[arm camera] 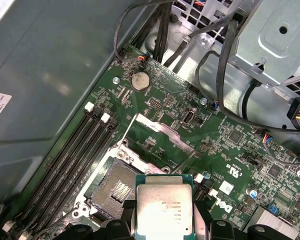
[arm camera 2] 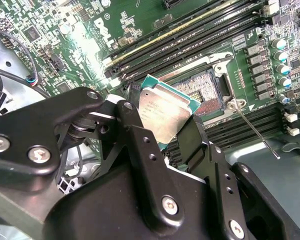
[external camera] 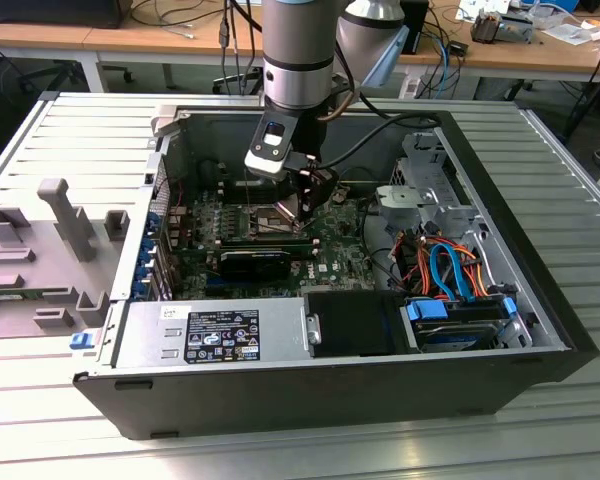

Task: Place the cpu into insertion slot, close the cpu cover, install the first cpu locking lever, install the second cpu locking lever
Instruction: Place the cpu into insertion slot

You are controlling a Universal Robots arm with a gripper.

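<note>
One gripper (arm camera 2: 165, 131) is clamped on the cpu (arm camera 2: 166, 109), its two black fingers (arm camera 2: 136, 131) pinching opposite edges of the chip so the silver top faces outward; in the second wrist view the chip is held tilted, not level with the board; the insertion slot (arm camera: 116, 187) lies open and bare just beside and below the held cpu (arm camera: 163, 207), on the side toward the long memory slots (arm camera: 65, 165), so the chip is near the slot and not yet seated; being square, the chip has no long axis, and its edges look turned at an angle to the slot's rim; the cpu cover (arm camera: 160, 131) stands hinged up on the slot's far side from the gripper, and a thin locking lever (arm camera 2: 257, 135) juts free beside the slot; printed writing shows on the chip's top, on the green motherboard (arm camera: 240, 150) as white lettering, and on a sticker (external camera: 223, 336) on the case's power supply, well apart from the slot
</note>
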